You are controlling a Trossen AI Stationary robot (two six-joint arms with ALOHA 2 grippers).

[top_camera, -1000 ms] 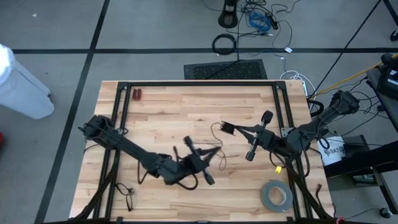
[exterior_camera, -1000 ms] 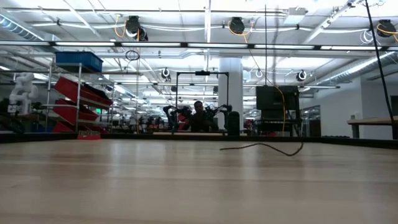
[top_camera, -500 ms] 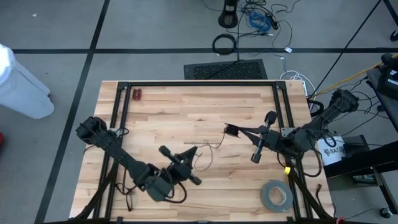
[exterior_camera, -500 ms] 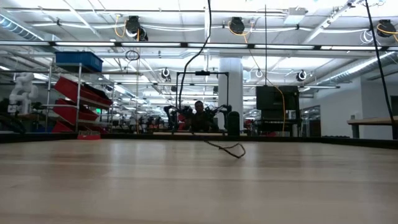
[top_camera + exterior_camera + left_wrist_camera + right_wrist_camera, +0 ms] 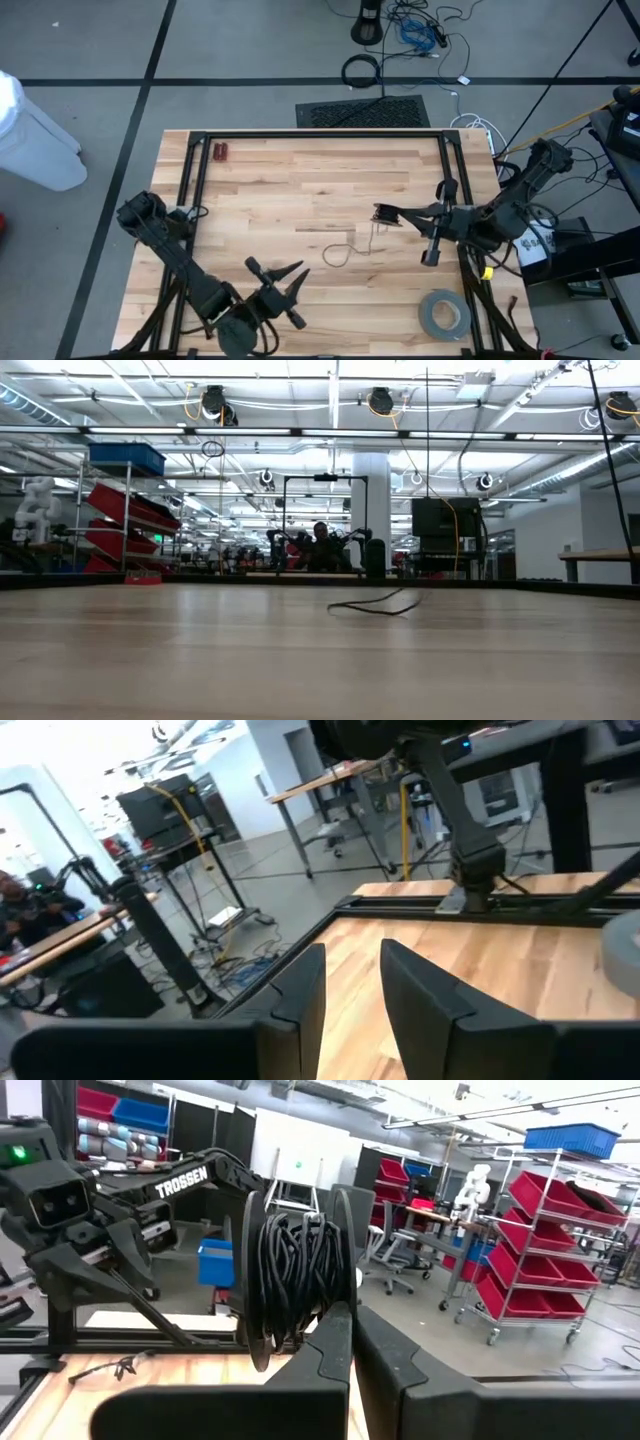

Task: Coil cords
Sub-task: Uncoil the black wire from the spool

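The cords are one thin black cord. Most of it is wound into a small bundle that my right gripper holds shut above the table's right half. A loose strand drops from the bundle and lies in a slack loop on the wood, also visible in the low view. My left gripper hovers near the front edge, left of the loop. Its fingers are open with nothing between them. My right gripper pinches the bundle's lower edge between its two shut fingers, which point about level toward the table's left. The bundle stands upright above the fingertips, lifted clear of the table. Its tail hangs slack down to the wood.
A grey tape roll lies at the near right corner. A small red item sits at the far left. A black metal frame runs along the table's edges. Bare wood stretches across the middle and far part.
My left gripper has opened, let go of the strand and drawn back toward the table's near-left corner. The freed strand has dropped into a slack loop on the wood. My right gripper has shifted a little toward the right edge with the bundle.
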